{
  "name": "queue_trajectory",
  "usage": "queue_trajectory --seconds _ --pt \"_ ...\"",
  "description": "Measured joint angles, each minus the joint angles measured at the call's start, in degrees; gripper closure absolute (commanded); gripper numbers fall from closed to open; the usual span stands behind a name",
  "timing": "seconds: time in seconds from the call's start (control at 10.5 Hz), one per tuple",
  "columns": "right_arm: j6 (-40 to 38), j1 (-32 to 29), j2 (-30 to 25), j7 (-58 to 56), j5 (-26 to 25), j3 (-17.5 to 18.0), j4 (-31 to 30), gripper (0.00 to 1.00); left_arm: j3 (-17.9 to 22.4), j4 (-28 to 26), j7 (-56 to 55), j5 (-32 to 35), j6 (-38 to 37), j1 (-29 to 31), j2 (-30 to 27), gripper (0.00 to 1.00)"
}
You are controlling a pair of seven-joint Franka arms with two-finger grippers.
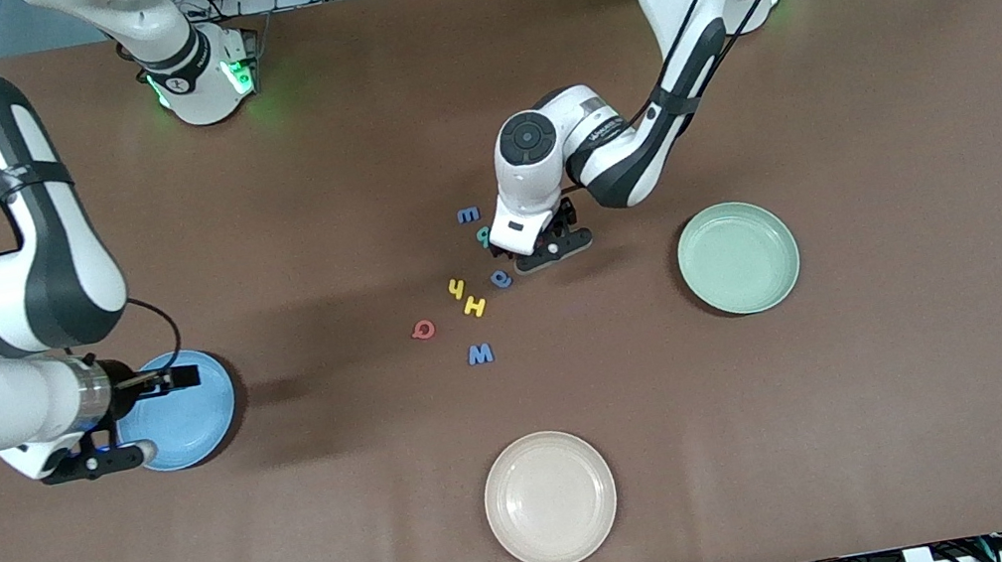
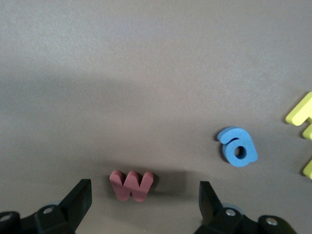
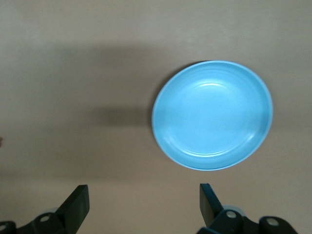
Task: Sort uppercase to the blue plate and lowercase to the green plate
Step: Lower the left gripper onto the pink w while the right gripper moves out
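My left gripper (image 1: 553, 249) is low over the cluster of letters mid-table. It is open, and the red lowercase w (image 2: 131, 184) lies on the table between its fingers, touching neither (image 2: 145, 207). The blue a (image 2: 239, 147) (image 1: 501, 278) lies beside it. The small blue m (image 1: 468, 215), teal R (image 1: 483, 236), yellow h (image 1: 456, 288), yellow H (image 1: 475, 306), red Q (image 1: 423, 329) and blue W (image 1: 480, 354) lie around. The green plate (image 1: 738, 256) sits toward the left arm's end. My right gripper (image 1: 92, 460) is moving, open and empty (image 3: 144, 207), beside the blue plate (image 1: 185, 411) (image 3: 212, 114).
A cream plate (image 1: 551, 498) sits near the table's front edge, nearer the front camera than the letters. Both coloured plates hold nothing. A yellow letter's edge (image 2: 303, 111) shows at the rim of the left wrist view.
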Motion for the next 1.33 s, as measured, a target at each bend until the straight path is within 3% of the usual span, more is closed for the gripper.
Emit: queue_trajectory --seconds 0.1,0.38,0.95,1.14,1.33 --pt "-1.0 1.01 0.35 0.17 0.18 0.03 -0.29 0.0 -0.04 -0.05 0.54 0.0 -0.22 0.0 0.24 0.16" --pt "-4.27 1.92 0.9 0.26 0.28 0.0 -1.3 0.0 -0.06 -0.28 1.48 0.0 -0.68 0.03 0.42 0.37" --pt "-3.87 1.84 0.82 0.25 0.31 -0.07 -1.13 0.0 -0.05 -0.32 2.62 0.0 -1.01 0.43 0.42 0.37" --pt "-3.72 1.85 0.82 0.25 0.33 -0.07 -1.13 0.0 -0.05 -0.32 3.09 0.0 -1.01 0.9 0.42 0.45" --pt "-3.73 1.9 0.82 0.24 0.37 -0.02 -1.16 0.0 -0.07 -0.25 3.11 0.0 -0.93 1.01 0.41 0.47"
